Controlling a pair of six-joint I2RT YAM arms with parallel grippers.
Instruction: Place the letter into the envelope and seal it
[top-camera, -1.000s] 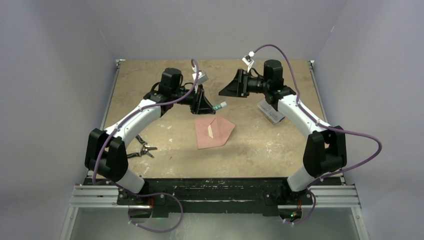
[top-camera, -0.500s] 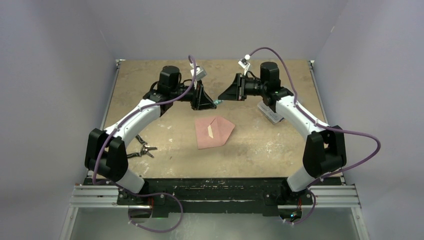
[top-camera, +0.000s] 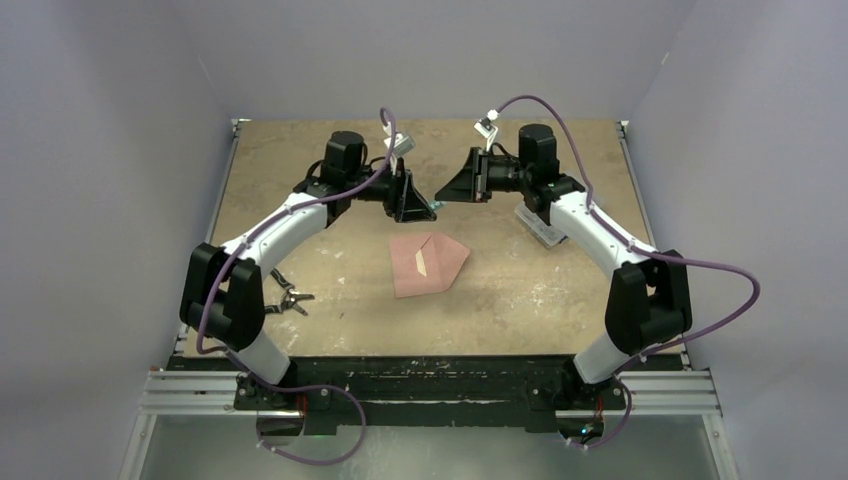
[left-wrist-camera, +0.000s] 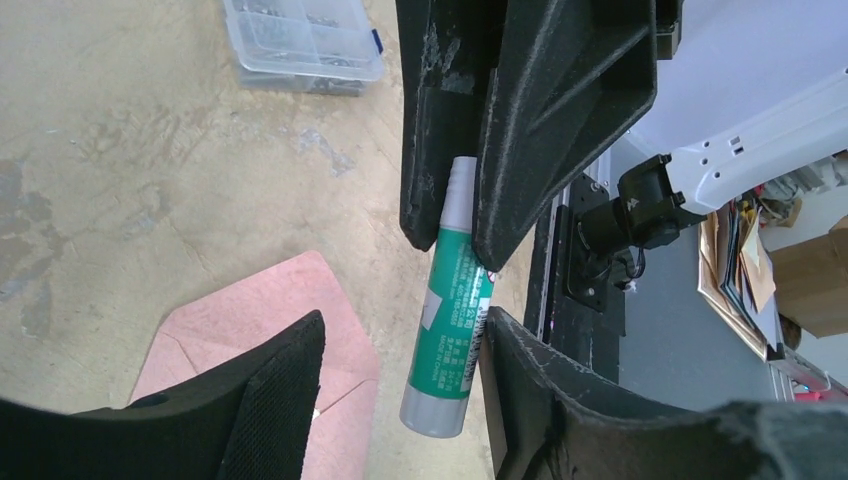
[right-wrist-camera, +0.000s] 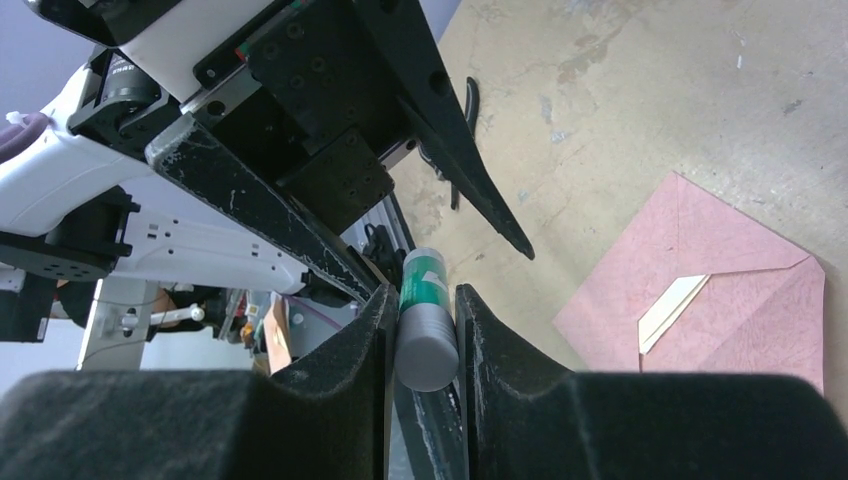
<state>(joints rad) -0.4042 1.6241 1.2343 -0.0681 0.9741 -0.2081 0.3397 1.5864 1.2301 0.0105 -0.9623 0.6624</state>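
The pink envelope (top-camera: 430, 265) lies flat mid-table, its pointed flap open to the right and a pale strip (top-camera: 421, 262) showing; it is also seen in the wrist views (left-wrist-camera: 250, 320) (right-wrist-camera: 720, 290). The letter is mostly hidden from view. Both grippers meet tip to tip in the air behind the envelope. A green glue stick (left-wrist-camera: 450, 330) spans between them. My right gripper (right-wrist-camera: 425, 300) is shut on one end of the glue stick (right-wrist-camera: 425, 340). My left gripper (left-wrist-camera: 402, 318) is open around the stick's other end, with a wide gap on one side.
A clear plastic compartment box (top-camera: 542, 225) sits on the table under the right arm, also in the left wrist view (left-wrist-camera: 300, 40). Black pliers (top-camera: 285, 300) lie at the near left. Metal rails edge the table on both sides.
The right gripper moved left to the glue stick held by the left gripper and shut on it. The left gripper's jaws then opened off the stick.
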